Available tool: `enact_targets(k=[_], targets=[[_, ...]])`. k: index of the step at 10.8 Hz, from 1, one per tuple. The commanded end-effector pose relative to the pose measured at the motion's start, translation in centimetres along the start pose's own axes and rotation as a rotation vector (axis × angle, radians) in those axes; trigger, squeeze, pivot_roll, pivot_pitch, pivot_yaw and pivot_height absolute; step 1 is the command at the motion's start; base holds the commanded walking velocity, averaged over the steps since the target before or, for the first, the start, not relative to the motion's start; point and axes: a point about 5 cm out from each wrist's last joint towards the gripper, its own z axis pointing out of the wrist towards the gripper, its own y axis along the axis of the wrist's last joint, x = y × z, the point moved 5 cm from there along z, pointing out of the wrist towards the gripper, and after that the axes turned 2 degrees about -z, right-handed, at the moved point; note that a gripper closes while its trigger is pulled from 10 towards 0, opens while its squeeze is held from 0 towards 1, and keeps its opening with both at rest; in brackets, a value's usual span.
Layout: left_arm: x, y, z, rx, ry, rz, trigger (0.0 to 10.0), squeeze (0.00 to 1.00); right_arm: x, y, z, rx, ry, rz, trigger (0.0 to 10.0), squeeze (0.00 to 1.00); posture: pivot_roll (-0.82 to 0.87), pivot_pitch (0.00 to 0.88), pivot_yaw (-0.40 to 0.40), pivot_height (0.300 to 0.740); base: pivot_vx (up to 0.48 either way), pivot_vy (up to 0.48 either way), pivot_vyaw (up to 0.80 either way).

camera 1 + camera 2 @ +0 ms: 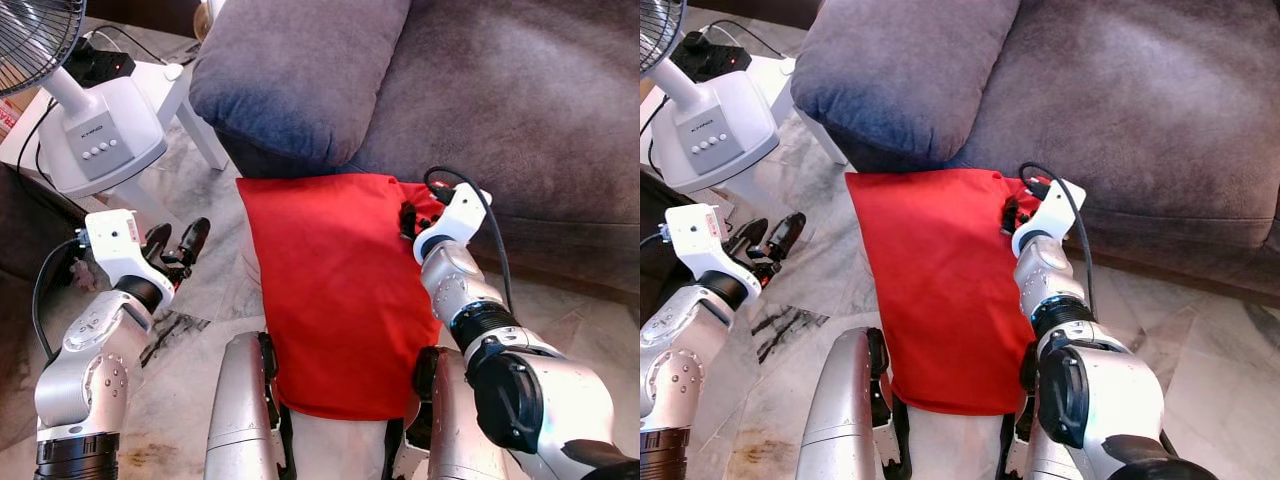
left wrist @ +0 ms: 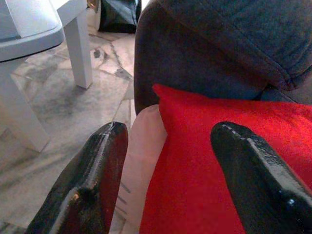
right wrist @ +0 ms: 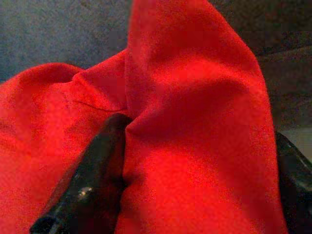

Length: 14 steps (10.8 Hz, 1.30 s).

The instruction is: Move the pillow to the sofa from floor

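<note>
The red pillow (image 1: 335, 290) lies lengthwise on the floor between my legs, its far end against the base of the grey sofa (image 1: 540, 110). My right gripper (image 1: 408, 218) is at the pillow's far right corner, open around a bunched fold of the red fabric (image 3: 195, 97); one black finger (image 3: 87, 185) presses into the cloth. My left gripper (image 1: 175, 243) hovers open to the left of the pillow, apart from it. In the left wrist view its two fingers (image 2: 92, 180) frame the pillow's left edge (image 2: 219, 146) and a pale inner cover beside it.
A grey sofa cushion (image 1: 295, 70) overhangs the pillow's far end. A white fan base (image 1: 95, 120) with cables stands at the far left on a white table, whose leg (image 1: 200, 130) is near the sofa. Marble floor (image 1: 210, 280) surrounds my legs.
</note>
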Motion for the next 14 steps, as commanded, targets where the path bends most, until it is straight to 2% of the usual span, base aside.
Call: enact_targets(k=[1, 9, 12, 14], targets=[[0.3, -0.3, -0.5, 0.014, 0.014, -0.005, 10.0, 0.00, -0.3, -3.9, -0.5, 0.122, -0.006, -0.015, 0.0, 0.00, 0.34, 0.452, 0.122, 0.540, 0.000, 0.000, 0.00], [0.4, -0.5, 0.0, 0.018, 0.011, -0.023, 10.0, 0.00, 1.1, -3.1, -0.4, 0.094, 0.051, -0.047, 0.0, 0.00, 0.33, 0.424, 0.120, 0.540, 0.000, 0.000, 0.00], [0.3, -0.4, 0.9, -0.008, 0.015, -0.045, 10.0, 0.00, 2.1, -1.4, -0.3, 0.003, 0.108, -0.123, 0.0, 0.00, 0.31, 0.381, 0.113, 0.540, 0.000, 0.000, 0.00], [0.2, -0.3, 1.6, -0.034, 0.026, -0.064, 10.0, 0.00, 2.2, 0.0, -0.4, -0.065, 0.136, -0.124, 0.0, 0.00, 0.29, 0.336, 0.103, 0.540, 0.000, 0.000, 0.00]])
